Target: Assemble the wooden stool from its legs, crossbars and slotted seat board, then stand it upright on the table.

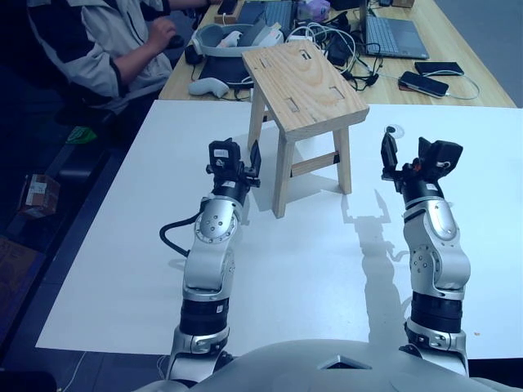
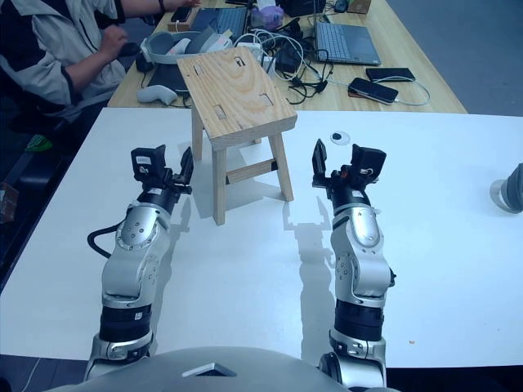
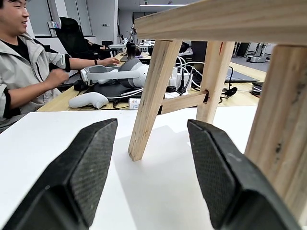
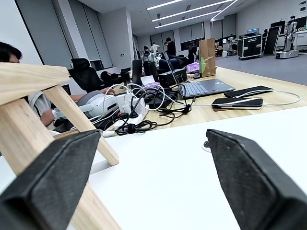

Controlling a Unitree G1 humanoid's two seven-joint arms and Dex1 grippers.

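Right claw wide open, left claw part open, both empty; the stool [image 1: 306,82] stands upright on the white desk [image 1: 122,245].
The left claw [image 1: 241,159] and the right claw [image 1: 406,159] are at either side of the pale wooden stool, in the upper middle of the head frame. The left wrist view adds the black pads [image 3: 86,167] with a fine dotted texture, and a crossbar [image 3: 184,101] between slanted square legs.
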